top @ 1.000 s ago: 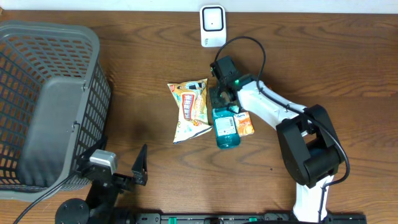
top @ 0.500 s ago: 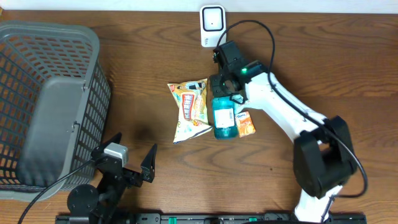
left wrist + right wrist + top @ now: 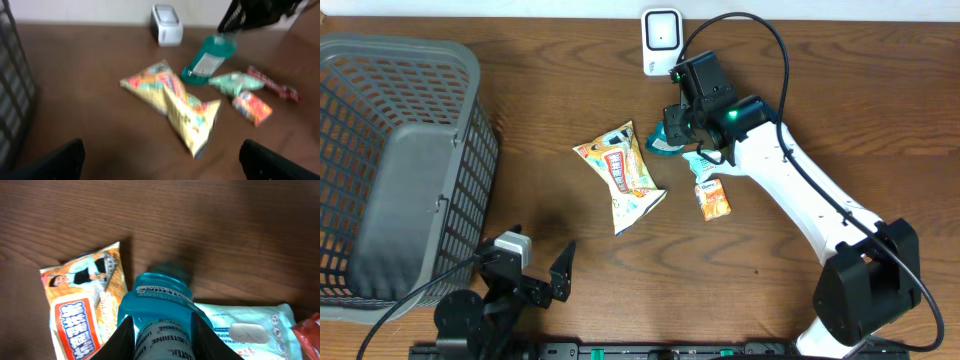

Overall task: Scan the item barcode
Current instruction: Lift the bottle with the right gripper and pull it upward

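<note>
Over the desk point(image 3: 880, 90) the right tool point(image 3: 676, 128) pinches the teal bottle point(image 3: 664, 138) by its upper part, long axis tilted, base slanting down ahead. The scanner point(image 3: 662, 40) stands just beyond, nearer this arm. The left tool point(image 3: 161, 162) is spread wide, well apart.

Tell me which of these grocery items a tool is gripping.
The teal mouthwash bottle: the right tool is closed around it and holds it tilted. The snack bag, wipes pack and orange box lie loose on the table.
</note>
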{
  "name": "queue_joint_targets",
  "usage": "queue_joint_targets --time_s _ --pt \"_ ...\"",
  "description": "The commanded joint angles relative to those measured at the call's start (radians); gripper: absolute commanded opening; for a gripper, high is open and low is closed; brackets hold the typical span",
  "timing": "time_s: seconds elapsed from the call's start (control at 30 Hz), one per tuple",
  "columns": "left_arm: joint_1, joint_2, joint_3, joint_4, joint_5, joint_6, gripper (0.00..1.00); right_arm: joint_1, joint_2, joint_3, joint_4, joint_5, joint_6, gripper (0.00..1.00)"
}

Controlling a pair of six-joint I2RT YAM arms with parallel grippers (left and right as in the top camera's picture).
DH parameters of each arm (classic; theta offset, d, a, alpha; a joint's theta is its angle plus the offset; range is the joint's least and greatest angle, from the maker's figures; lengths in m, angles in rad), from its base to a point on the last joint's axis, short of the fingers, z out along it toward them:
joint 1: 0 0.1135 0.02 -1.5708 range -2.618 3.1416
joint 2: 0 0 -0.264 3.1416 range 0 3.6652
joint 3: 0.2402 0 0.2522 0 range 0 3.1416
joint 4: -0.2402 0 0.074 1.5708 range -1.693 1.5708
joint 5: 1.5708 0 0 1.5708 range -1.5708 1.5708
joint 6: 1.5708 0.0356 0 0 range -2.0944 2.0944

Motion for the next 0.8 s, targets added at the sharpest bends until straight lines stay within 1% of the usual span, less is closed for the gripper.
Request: queue_joint_targets --time_s 0.0,0.07,0.2,0.33,0.4,0.47,0.6,0.63,0.77 --pt "-0.004 0.000 0.000 -0.070 0.008 -0.001 0.99 0.000 -0.031 0.032 -0.003 0.038 -0.012 0.13" --pt "-0.004 0.000 0.000 -0.129 0.008 -0.001 0.99 0.001 -0.031 0.031 -0.006 0.038 -0.016 0.14" --pt "-0.004 0.000 0.000 -0.253 0.008 -0.001 0.99 0.009 -0.031 0.031 -0.007 0.038 -0.023 0.19" --pt "-0.004 0.000 0.000 -0.343 0.008 -0.001 0.98 0.018 -0.031 0.031 -0.014 0.038 -0.023 0.29" --pt "-0.004 0.000 0.000 -0.368 0.008 -0.001 0.99 0.018 -0.031 0.031 -0.017 0.039 -0.023 0.34" --pt "-0.004 0.000 0.000 -0.372 0.008 -0.001 0.98 0.018 -0.031 0.031 -0.023 0.039 -0.023 0.37" --pt "-0.004 0.000 0.000 -0.372 0.008 -0.001 0.99 0.024 -0.031 0.031 -0.031 0.039 -0.023 0.52" --pt "-0.004 0.000 0.000 -0.372 0.008 -0.001 0.98 0.024 -0.031 0.031 -0.027 0.039 -0.023 0.58" --pt "-0.004 0.000 0.000 -0.372 0.008 -0.001 0.99 0.024 -0.034 0.032 -0.020 0.038 -0.023 0.72"
